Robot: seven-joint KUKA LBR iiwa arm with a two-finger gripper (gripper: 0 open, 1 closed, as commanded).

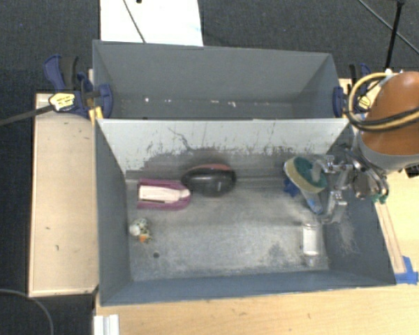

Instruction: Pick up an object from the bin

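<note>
While angled downward, pincer (329, 208) beside clear tube (310, 241)

What I see beside the black mouse-shaped thing (209, 180)
A pink-and-white block (163, 194) lies just left of it; a small speckled trinket (140, 229) sits farther down-left.

The robot's orange domed wrist cover (403, 114) sits at the right of the scene, with black and yellow cables (366, 96) looping round its left side. The metal two-finger gripper (329, 204) reaches out leftward from under it, pointing down.
</note>
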